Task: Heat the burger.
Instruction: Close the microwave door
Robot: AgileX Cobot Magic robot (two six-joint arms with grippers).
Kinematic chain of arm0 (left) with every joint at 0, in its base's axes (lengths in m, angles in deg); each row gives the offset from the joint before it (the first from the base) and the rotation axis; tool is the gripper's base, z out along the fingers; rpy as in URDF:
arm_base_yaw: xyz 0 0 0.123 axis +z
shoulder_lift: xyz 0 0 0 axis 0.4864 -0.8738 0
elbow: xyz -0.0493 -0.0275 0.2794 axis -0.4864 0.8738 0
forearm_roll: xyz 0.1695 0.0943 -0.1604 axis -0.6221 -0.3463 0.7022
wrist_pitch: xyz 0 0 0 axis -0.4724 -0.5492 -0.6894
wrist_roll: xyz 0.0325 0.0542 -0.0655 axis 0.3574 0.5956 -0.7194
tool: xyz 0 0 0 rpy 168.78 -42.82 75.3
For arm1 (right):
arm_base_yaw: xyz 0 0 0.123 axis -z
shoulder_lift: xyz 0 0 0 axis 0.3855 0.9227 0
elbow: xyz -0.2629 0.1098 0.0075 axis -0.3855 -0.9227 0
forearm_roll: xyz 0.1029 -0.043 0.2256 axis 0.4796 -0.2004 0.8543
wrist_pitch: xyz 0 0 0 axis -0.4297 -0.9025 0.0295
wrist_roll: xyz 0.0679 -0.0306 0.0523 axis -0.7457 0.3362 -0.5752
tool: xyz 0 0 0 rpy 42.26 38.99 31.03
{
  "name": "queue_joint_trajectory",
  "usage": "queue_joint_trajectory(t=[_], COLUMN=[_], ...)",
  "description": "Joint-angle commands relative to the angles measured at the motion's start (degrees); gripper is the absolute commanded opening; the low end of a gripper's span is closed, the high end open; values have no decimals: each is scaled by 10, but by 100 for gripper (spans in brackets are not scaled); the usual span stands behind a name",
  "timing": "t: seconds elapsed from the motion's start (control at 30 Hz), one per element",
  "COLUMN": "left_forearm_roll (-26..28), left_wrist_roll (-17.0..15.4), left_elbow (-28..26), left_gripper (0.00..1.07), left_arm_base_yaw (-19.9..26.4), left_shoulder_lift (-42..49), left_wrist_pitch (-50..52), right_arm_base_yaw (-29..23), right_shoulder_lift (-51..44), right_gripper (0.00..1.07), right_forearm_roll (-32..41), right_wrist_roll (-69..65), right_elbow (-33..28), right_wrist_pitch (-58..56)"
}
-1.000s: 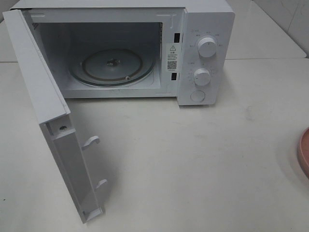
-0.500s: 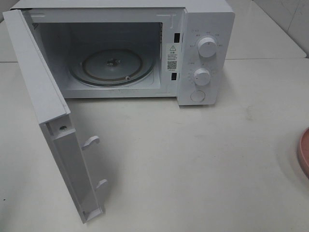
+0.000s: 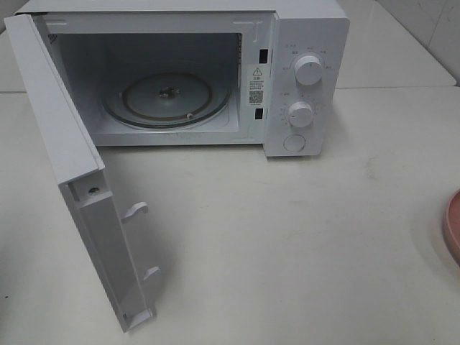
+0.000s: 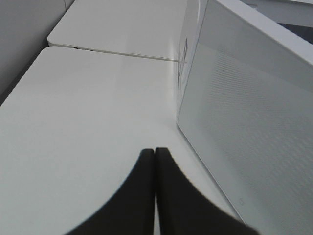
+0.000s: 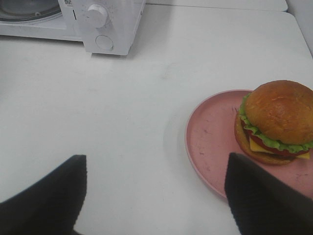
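The burger (image 5: 276, 120), with its orange-brown bun, lettuce and cheese, sits on a pink plate (image 5: 210, 142) in the right wrist view. My right gripper (image 5: 156, 188) hovers open just short of the plate, holding nothing, with the burger off to one side of its fingers. In the left wrist view my left gripper (image 4: 155, 152) is shut and empty, its fingers pressed together beside the outer face of the microwave door (image 4: 244, 122). The white microwave (image 3: 302, 79) stands open, with an empty glass turntable (image 3: 167, 99) inside. Neither gripper shows in the high view.
The open door (image 3: 86, 201) swings out over the table's left front. Only the plate's rim (image 3: 453, 226) shows at the right edge of the high view. Two knobs and a round button are on the microwave's front panel. A seam between tables runs behind the microwave.
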Motion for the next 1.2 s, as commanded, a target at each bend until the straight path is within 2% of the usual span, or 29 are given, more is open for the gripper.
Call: queue_joint_trajectory(t=[0.03,0.07,0.1,0.13,0.2,0.23,0.5,0.63,0.67,0.7,0.73,0.77,0.8,0.83,0.87,0.9,0.93,0.97,1.0,1.2], left_forearm_roll=[-4,-9,-9,-21,-30,-42,-56,-68,-82,-119,-119,-142,-185,-185,-234,-262,-262,-308,-324,-347], left_wrist_roll=[-2,-2,-2,-2,-2,-2,-7,-27,-38,-60,-60,-73,-96,-96,-115,-120,-120,-124,-124,-124], left_elbow=[38,64,64,84,94,108,105,95,93,90,90,90,90,90,90,90,90,90,88,70], left_gripper=[0,0,0,0,0,0,0,0,0,0,0,0,0,0,0,0,0,0,0,0], left_arm_base_yaw=[2,2,2,2,2,2,2,2,2,2,2,2,2,2,2,2,2,2,2,-6], left_shoulder_lift=[-33,-56,-56,-80,-93,-119,-229,-287,-299,-319,-319,-329,-347,-347,-364,-376,-376,-400,-414,-476], left_wrist_pitch=[131,209,209,280,313,363,457,487,496,513,513,527,553,553,584,604,604,647,665,714], right_arm_base_yaw=[2,2,2,2,2,2,2,2,2,2,2,2,2,2,2,2,2,2,2,2], right_shoulder_lift=[-15,-15,-15,-15,-15,-15,-15,-15,-15,-15,-15,-15,-15,-15,-15,-15,-15,-15,-15,-15], right_gripper=[76,76,76,76,76,76,76,76,76,76,76,76,76,76,76,76,76,76,76,76], right_forearm_roll=[-1,-1,-1,-1,-1,-1,-1,-1,-1,-1,-1,-1,-1,-1,-1,-1,-1,-1,-1,-1], right_wrist_roll=[2,2,2,2,2,2,2,2,2,2,2,2,2,2,2,2,2,2,2,2], right_elbow=[-1,-1,-1,-1,-1,-1,-1,-1,-1,-1,-1,-1,-1,-1,-1,-1,-1,-1,-1,-1], right_wrist_pitch=[0,0,0,0,0,0,0,0,0,0,0,0,0,0,0,0,0,0,0,0])
